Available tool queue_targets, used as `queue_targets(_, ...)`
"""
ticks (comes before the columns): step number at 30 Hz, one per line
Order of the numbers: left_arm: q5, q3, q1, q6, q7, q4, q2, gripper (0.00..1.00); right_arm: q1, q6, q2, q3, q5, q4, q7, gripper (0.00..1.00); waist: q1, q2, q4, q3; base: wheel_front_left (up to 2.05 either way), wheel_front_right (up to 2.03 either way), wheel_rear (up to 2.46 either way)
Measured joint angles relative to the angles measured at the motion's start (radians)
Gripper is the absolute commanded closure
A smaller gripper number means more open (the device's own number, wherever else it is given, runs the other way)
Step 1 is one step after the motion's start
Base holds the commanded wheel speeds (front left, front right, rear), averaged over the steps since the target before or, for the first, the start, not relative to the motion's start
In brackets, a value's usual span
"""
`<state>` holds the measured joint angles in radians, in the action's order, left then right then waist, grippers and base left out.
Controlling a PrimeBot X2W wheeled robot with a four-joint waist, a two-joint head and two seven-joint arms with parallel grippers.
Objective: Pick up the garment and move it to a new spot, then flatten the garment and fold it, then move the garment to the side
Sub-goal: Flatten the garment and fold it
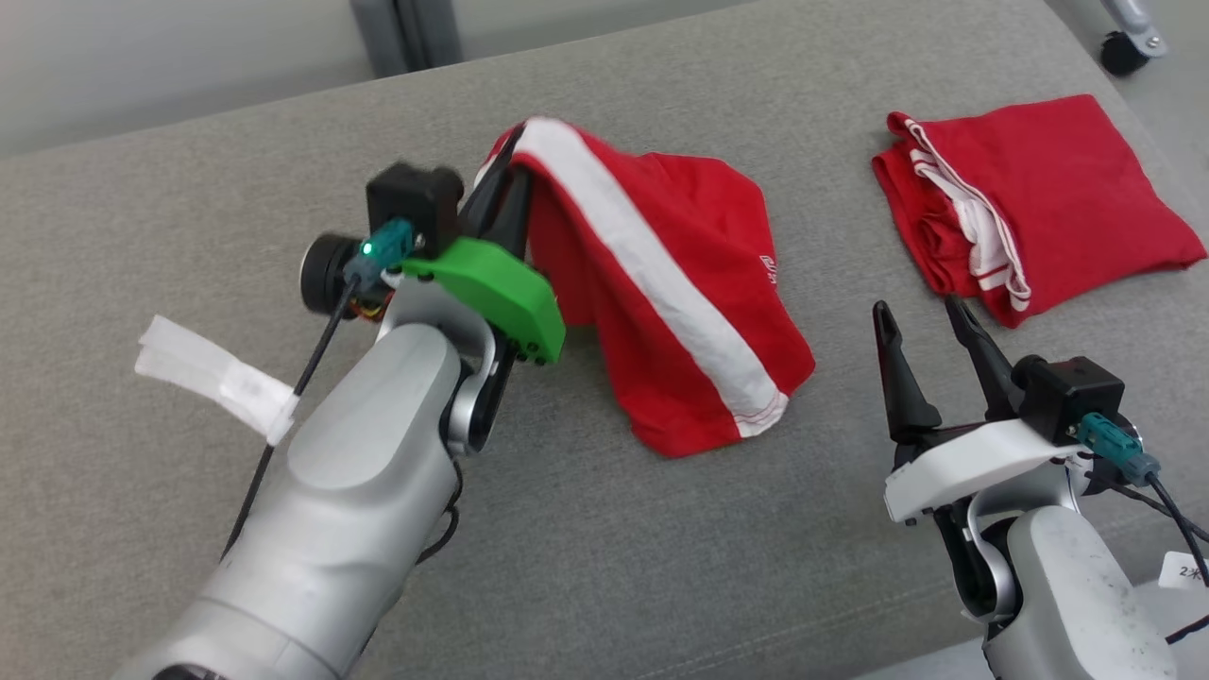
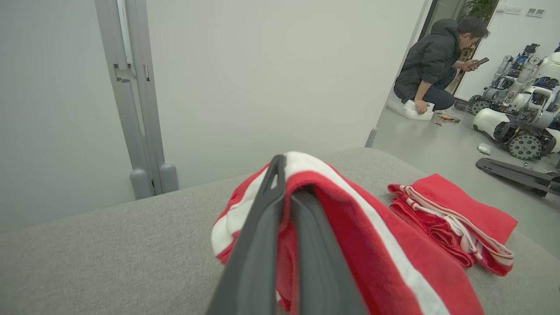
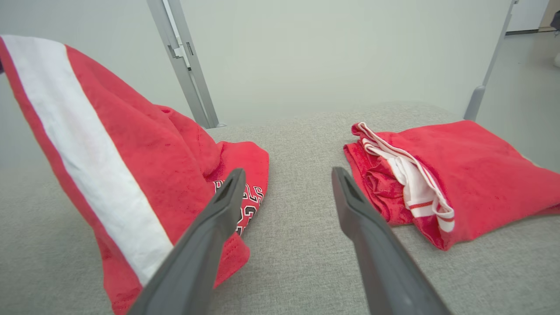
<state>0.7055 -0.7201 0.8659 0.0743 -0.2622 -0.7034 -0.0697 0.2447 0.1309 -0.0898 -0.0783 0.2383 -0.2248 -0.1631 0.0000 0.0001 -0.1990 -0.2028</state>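
Grey cushion (image 1: 604,567) supports the lower hem of the garment (image 1: 727,246) while my left gripper (image 1: 512,159), clamped on its upper edge, holds it raised, long axis running toward my empty, wide-open right gripper (image 1: 918,308).

Grey cushion (image 1: 604,567), striped garment (image 1: 699,227), folded garment (image 1: 1058,189) (red)

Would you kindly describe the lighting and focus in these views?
Head view: soft, even light, faint shadow beside the garment. Left wrist view: left gripper looms large, slightly soft. Right wrist view: right gripper likewise; folded garment crisp.
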Motion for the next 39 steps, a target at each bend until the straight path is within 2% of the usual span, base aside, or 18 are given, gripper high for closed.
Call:
queue_targets(4, -0.044, 0.025, -0.097, -0.007, 0.0, -0.037, -0.035, 1.0, 0.001, 0.0, -0.006, -0.004, -0.003, 0.005, 0.007, 0.0, 0.0, 0.0, 0.06, 0.002, 0.0, 0.0, 0.0)
queue_targets(11, -0.156, 0.056, -0.246, -0.005, 0.0, 0.003, -0.08, 1.0, -0.007, 0.0, -0.012, -0.021, -0.003, 0.006, 0.021, 0.0, 0.0, 0.0, 0.157, 0.018, 0.0, 0.0, 0.0)
queue_targets(17, -0.208, 0.071, -0.367, -0.011, 0.0, 0.044, -0.1, 1.0, -0.018, 0.0, -0.016, -0.02, -0.003, 0.01, 0.026, 0.0, 0.0, 0.0, 0.203, 0.046, 0.0, 0.0, 0.0)
queue_targets(18, -0.216, 0.067, -0.385, -0.014, 0.0, 0.048, -0.1, 0.93, -0.019, 0.0, -0.016, -0.021, -0.003, 0.011, 0.029, 0.0, 0.0, -0.0001, 0.207, 0.052, 0.0, 0.0, 0.0)
queue_targets(19, -0.224, 0.062, -0.4, -0.021, 0.0, 0.048, -0.1, 0.56, -0.021, 0.0, -0.016, -0.021, -0.002, 0.012, 0.03, 0.0, 0.0, 0.0, 0.21, 0.056, 0.0, 0.0, 0.0)
queue_targets(20, -0.228, 0.058, -0.418, -0.027, 0.0, 0.047, -0.1, 0.0, -0.025, 0.0, -0.017, -0.022, -0.002, 0.012, 0.03, 0.0, 0.0, 0.0, 0.212, 0.061, 0.0, 0.0, 0.0)
queue_targets(24, -0.231, 0.04, -0.467, -0.067, 0.0, 0.022, -0.096, 0.0, -0.036, 0.0, -0.018, -0.018, -0.001, 0.017, 0.034, 0.0, 0.0, 0.0, 0.214, 0.074, 0.0, 0.0, 0.0)
queue_targets(29, -0.217, 0.066, -0.504, -0.092, 0.0, 0.049, -0.103, 0.0, -0.044, 0.0, -0.024, -0.001, -0.001, 0.03, 0.038, 0.0, 0.0, 0.0, 0.212, 0.083, 0.0, 0.0, 0.0)
queue_targets(34, -0.169, 0.152, -0.566, -0.119, 0.0, 0.154, -0.131, 0.0, -0.059, 0.0, -0.028, 0.019, -0.001, 0.039, 0.04, 0.0, 0.0, 0.0, 0.218, 0.088, 0.0, 0.0, 0.0)
queue_targets(39, -0.141, 0.281, -0.628, -0.118, 0.0, 0.298, -0.162, 0.0, -0.073, 0.0, -0.03, 0.042, -0.003, 0.051, 0.045, 0.0, 0.0, 0.0, 0.227, 0.093, 0.0, 0.0, 0.0)
